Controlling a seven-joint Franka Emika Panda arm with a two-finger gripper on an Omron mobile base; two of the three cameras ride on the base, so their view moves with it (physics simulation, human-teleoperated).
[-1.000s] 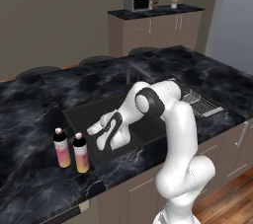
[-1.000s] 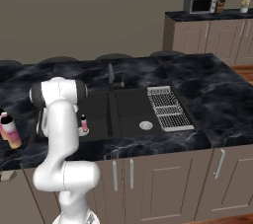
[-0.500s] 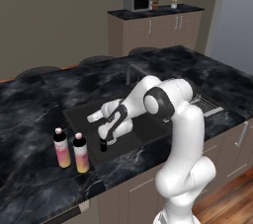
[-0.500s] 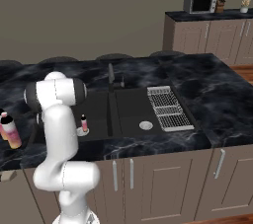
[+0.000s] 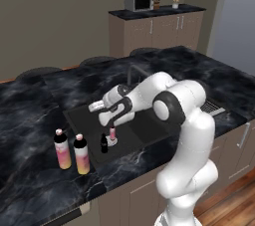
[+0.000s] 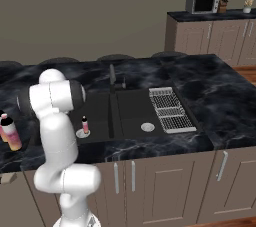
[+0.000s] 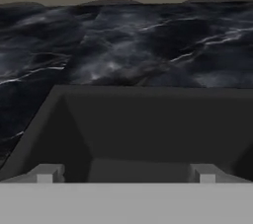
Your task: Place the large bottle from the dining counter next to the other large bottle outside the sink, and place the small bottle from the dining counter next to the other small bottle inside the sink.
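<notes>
Left base view: the gripper (image 5: 101, 112), jaws spread wide and holding nothing, hangs above the sink (image 5: 144, 128). The small black bottle (image 5: 104, 143) stands upright inside the sink just beside the small pink bottle (image 5: 112, 134), at about its 8 o'clock. Two tall pink-yellow bottles (image 5: 70, 152) stand side by side on the counter (image 5: 35, 120), at 9 o'clock of the sink.

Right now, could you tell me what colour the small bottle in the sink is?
The small bottle is all black, clearest in the left base view.
</notes>
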